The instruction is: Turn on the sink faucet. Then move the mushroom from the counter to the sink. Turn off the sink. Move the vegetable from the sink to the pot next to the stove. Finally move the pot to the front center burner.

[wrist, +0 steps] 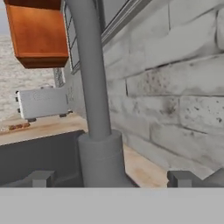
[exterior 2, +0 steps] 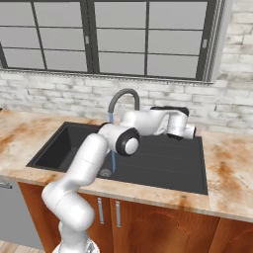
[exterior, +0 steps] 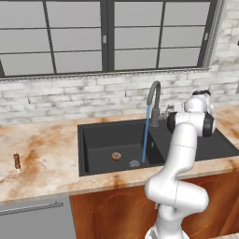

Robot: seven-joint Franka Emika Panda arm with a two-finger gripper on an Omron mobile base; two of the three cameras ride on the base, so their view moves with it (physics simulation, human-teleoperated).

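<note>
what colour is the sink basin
Matte black sink, clearest in the left base view.

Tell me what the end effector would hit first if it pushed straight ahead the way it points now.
Most likely the sink faucet: its thick base stands dead ahead between the open end effector fingertips, close in. Behind it lies the brick wall.

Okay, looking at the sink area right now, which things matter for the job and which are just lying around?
Part of the job:
- sink faucet, water running
- mushroom, lying in the sink
- sink
- counter
- gripper, open at the faucet's base

Just lying about:
- reddish-brown stick-like piece on the counter
- toaster
- window
</note>
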